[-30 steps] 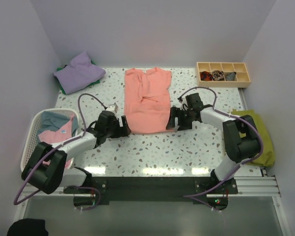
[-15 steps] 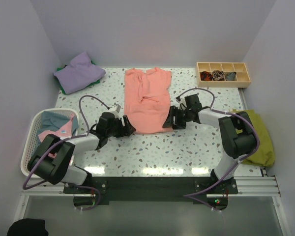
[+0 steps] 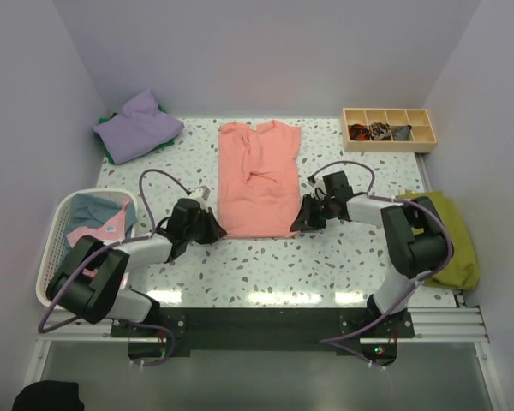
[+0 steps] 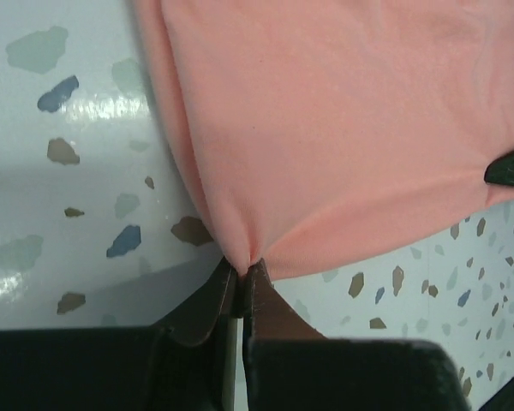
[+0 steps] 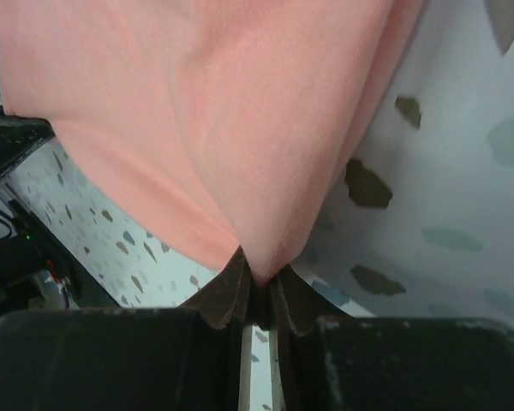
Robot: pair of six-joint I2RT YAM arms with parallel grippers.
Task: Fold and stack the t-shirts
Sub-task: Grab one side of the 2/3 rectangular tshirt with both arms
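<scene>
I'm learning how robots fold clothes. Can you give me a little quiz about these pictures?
1. True or false: the left hand and the right hand are each shut on a corner of the salmon shirt.
2. Where does the lavender shirt lie? A) on the salmon shirt B) at the far left corner of the table C) in the right hand
3. Fill in: the white basket stands on the robot's ___ side.

Key: 1 true; 2 B; 3 left.
</scene>
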